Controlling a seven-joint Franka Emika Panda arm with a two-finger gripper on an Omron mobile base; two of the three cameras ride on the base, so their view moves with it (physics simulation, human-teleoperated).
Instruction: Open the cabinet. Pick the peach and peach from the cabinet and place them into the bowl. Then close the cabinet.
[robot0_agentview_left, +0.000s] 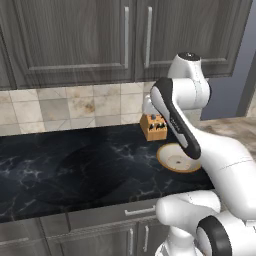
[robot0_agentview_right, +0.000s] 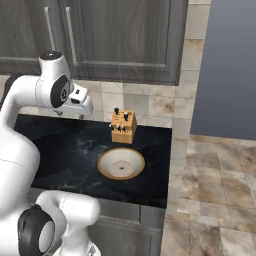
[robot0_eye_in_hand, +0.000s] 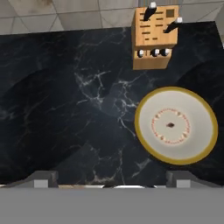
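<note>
Gripper (robot0_eye_in_hand: 112, 178): jaws spread wide, empty. Cabinet (robot0_agentview_left: 80, 40): above it, both doors shut. Bowl (robot0_eye_in_hand: 176, 125): below, beside knife block (robot0_eye_in_hand: 155, 37). Risk: rising hand strikes door panel, missing handle (robot0_agentview_left: 126, 37).

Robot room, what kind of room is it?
It looks like a kitchen. There's a wall cabinet with its doors shut above a dark marble counter, a knife block by the tiled wall, and a bowl with nothing in it on the counter.
</note>
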